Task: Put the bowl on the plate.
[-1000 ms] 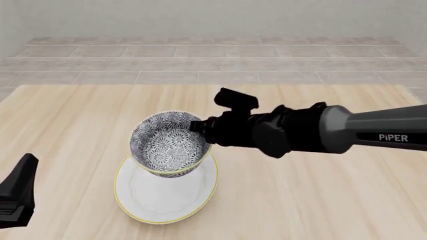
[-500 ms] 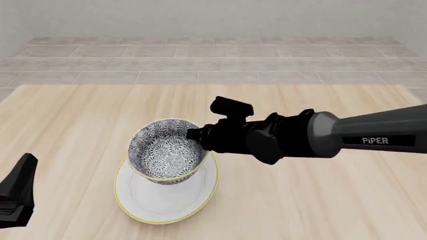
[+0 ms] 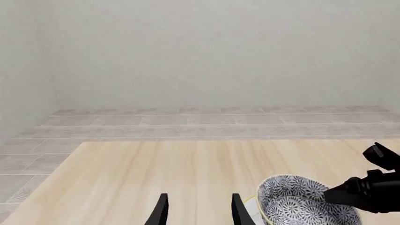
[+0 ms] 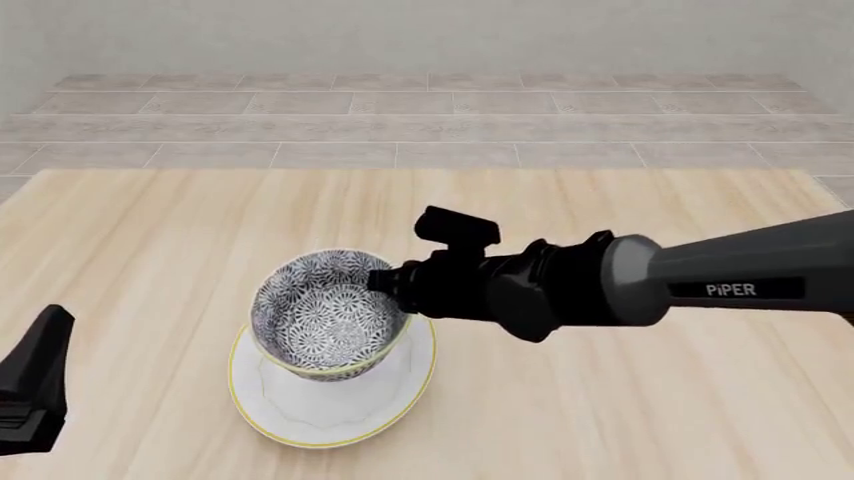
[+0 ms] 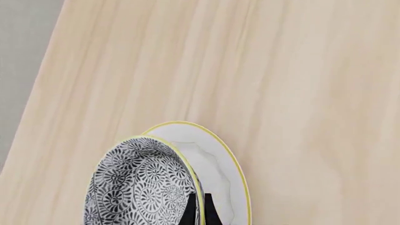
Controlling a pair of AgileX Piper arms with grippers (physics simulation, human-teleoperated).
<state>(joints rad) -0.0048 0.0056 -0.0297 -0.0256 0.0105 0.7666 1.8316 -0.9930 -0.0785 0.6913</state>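
The bowl (image 4: 324, 312), floral grey-black inside with a thin yellow rim, hangs tilted low over the white plate (image 4: 287, 425); I cannot tell if its base touches. My right gripper (image 4: 380, 283) is shut on the bowl's right rim. In the right wrist view its fingers (image 5: 190, 212) straddle the rim of the bowl (image 5: 140, 187), and the plate (image 5: 218, 171) shows beyond. My left gripper (image 4: 34, 390) rests at the near left, well apart from both. Its fingers (image 3: 161, 213) stand open with nothing between them, and the bowl (image 3: 300, 206) shows off to one side.
The light wooden table (image 4: 641, 420) carries only the plate and bowl. A tiled floor (image 4: 427, 120) and pale wall lie beyond its far edge. The right arm (image 4: 694, 285) stretches in from the right above the table.
The right gripper has come down and slightly nearer with the bowl, bringing it lower over the plate. The left arm has not moved.
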